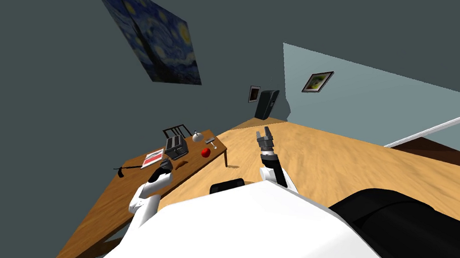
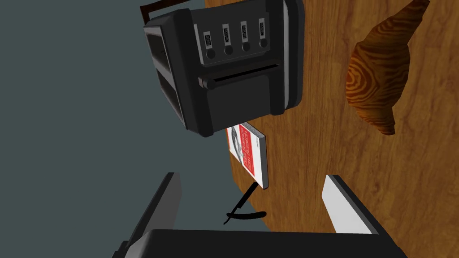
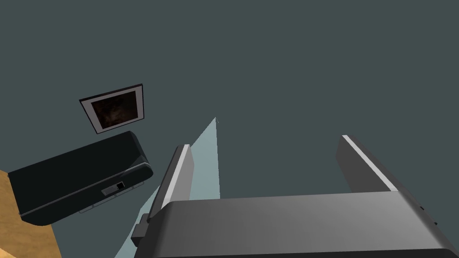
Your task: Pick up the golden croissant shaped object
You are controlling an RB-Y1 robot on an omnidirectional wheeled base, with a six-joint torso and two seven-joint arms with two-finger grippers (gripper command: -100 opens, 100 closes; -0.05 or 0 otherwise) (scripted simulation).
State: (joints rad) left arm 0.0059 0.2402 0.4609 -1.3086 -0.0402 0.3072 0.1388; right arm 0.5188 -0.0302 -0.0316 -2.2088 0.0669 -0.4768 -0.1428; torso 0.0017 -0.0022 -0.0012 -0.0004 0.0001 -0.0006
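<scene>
Open left claw (image 2: 251, 178) over wooden surface (image 2: 313, 148), facing black toaster (image 2: 233, 67) and red-white book (image 2: 248, 152). Golden-brown croissant (image 2: 381, 76) flat on surface beside toaster, outside claw's fingers, untouched. Open right claw (image 3: 264, 141) raised, empty.

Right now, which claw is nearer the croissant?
Left. The left claw hangs open over the table, with the croissant just ahead, outside its jaws. The right claw is open too, held up over the floor, well off the table.
</scene>
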